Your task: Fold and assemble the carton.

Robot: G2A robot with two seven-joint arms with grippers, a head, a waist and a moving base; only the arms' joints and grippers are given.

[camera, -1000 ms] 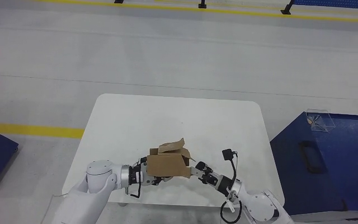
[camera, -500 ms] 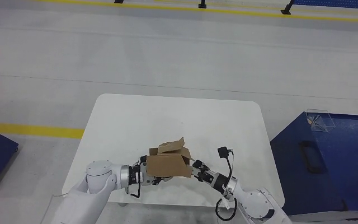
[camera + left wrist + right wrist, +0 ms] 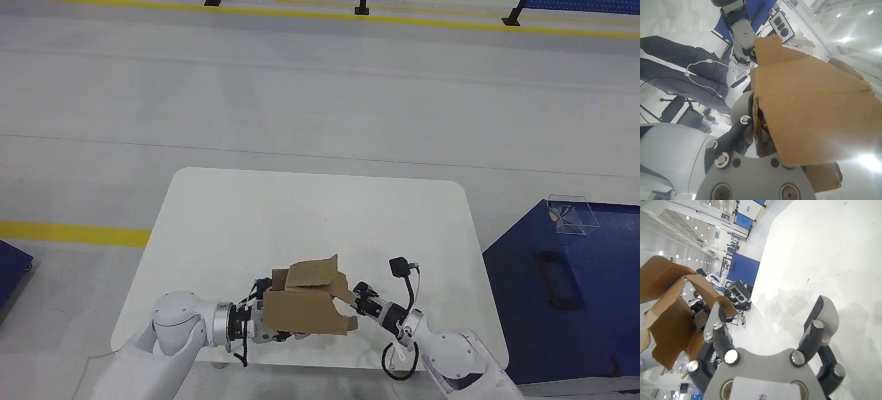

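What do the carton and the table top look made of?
Carton: brown cardboard, likely corrugated, matte; raw fibrous edges and creased fold lines show it. Table: smooth white top, probably laminate or painted board; slight sheen, exact material unclear.

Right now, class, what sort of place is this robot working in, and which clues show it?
Probably a large industrial hall or robotics test floor: a wide pale floor with a painted yellow line, a blue cabinet beside the work area, and rows of ceiling lights.
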